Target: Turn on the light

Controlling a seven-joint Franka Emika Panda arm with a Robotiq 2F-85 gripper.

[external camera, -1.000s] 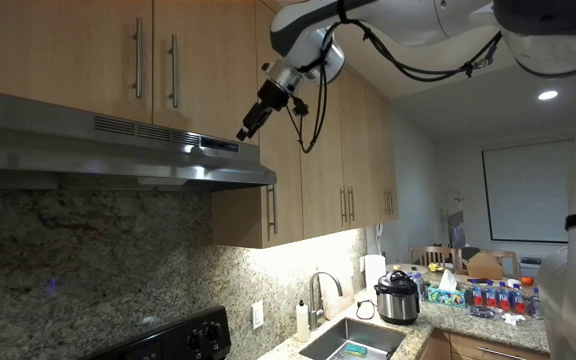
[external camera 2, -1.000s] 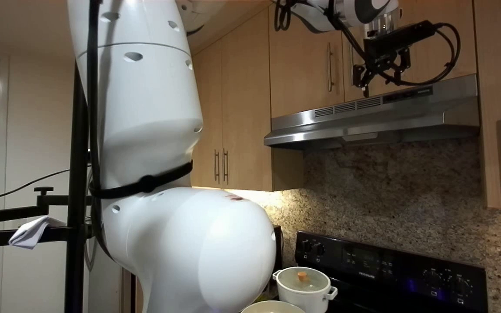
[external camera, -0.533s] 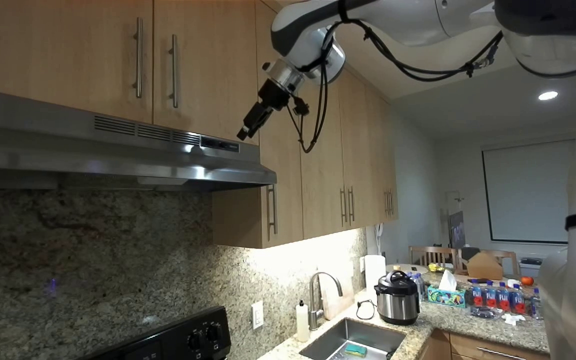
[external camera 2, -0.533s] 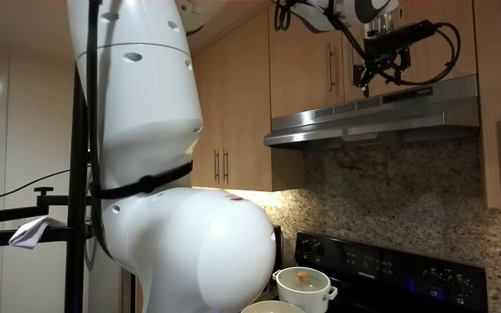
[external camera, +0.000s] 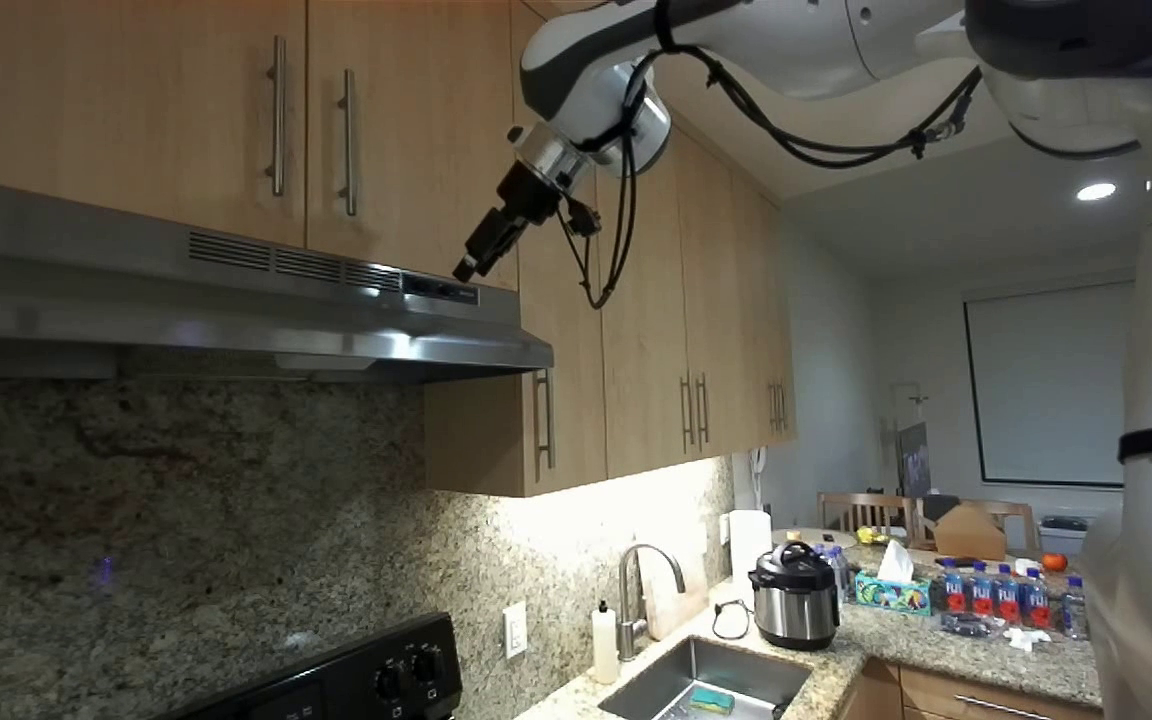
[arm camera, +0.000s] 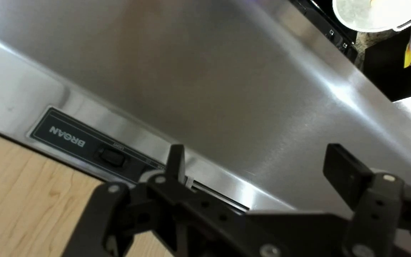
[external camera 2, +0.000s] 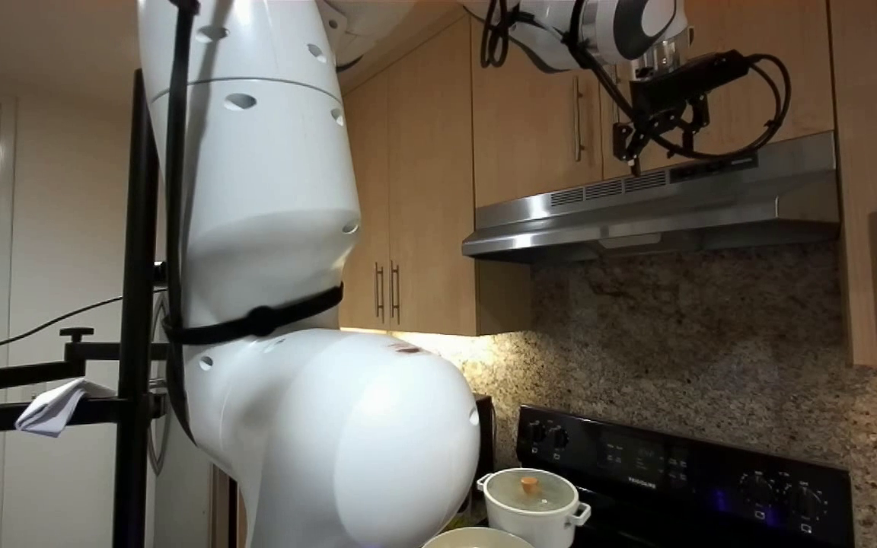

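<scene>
The end effector (arm camera: pixel 255 157) is spread wide, with nothing between its fingers (arm camera: pixel 176 162), near the front of the range hood (arm camera: pixel 209 89). In the wrist view the light switch (arm camera: pixel 112 157) sits on the black control panel (arm camera: pixel 90 142), just left of one finger; no touch on it shows. Farther off, the lamp cover (external camera: pixel 324 361) beneath the hood looks unlit in both exterior views. My reading: the reach is mostly made, the switch not yet worked; bringing a fingertip onto it and moving it remain.
</scene>
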